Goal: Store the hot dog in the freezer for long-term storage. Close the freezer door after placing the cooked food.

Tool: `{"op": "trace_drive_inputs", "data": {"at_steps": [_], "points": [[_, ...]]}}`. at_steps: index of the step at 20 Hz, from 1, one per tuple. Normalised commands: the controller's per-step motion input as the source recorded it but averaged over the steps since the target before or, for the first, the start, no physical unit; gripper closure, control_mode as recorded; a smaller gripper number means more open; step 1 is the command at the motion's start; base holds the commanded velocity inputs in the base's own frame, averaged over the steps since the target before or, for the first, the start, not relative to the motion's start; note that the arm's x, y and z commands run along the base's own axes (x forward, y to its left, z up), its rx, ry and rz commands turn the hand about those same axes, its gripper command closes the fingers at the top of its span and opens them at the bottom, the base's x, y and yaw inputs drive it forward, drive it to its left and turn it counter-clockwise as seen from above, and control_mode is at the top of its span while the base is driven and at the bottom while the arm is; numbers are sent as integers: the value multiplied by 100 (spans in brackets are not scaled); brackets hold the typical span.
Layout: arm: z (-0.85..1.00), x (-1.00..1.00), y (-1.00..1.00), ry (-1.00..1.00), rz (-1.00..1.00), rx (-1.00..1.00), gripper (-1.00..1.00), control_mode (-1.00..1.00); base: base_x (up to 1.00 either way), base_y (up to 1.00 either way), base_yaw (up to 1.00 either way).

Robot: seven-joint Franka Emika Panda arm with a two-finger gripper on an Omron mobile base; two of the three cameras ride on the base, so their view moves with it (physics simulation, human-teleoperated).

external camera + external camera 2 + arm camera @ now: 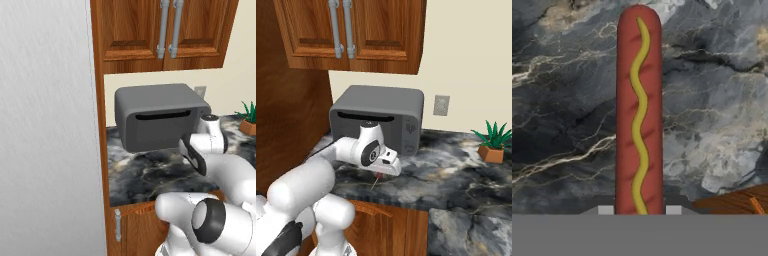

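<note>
In the middle of the hand view, the gripper [639, 210] is clenched on the hot dog [639, 110], which runs up from the bottom of the frame between the two finger tips [605, 210]. There is one hot dog, red-brown with one wavy yellow line along it. It looks light and a bit soft, so a hard squeeze could dent it, and its smooth skin could slip. The robot holds it near one end, and a grip closer to the middle would likely keep it from swinging. In the right base view, the hot dog shows as a thin reddish bit under the gripper [387, 169], at the middle of the frame, just above the dark marble counter [456, 170]. Farther back stands one grey microwave [378, 117]. At the right edge sits one small plant [493, 142] in an orange pot. On the wall is one outlet [441, 105]. At the top hang two wooden cabinet doors [351, 30], each with one handle. In the left base view, a tall grey panel [47, 130] stands on the left side.
</note>
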Motion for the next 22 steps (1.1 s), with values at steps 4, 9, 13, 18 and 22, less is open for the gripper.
{"op": "trace_drive_inputs", "data": {"at_steps": [4, 9, 13, 18, 22], "points": [[82, -31, 29, 0, 0, 1, 100, -100, 0, 0, 0], [76, -24, 47, -1, 0, 1, 100, -100, 0, 0, 0], [65, -34, 53, 0, 0, 0, 100, -100, 0, 0, 0], [34, -17, 43, 1, 2, 14, 100, -100, 0, 0, 0], [10, -8, 16, 2, 5, 35, 100, -100, 0, 0, 0]]}}
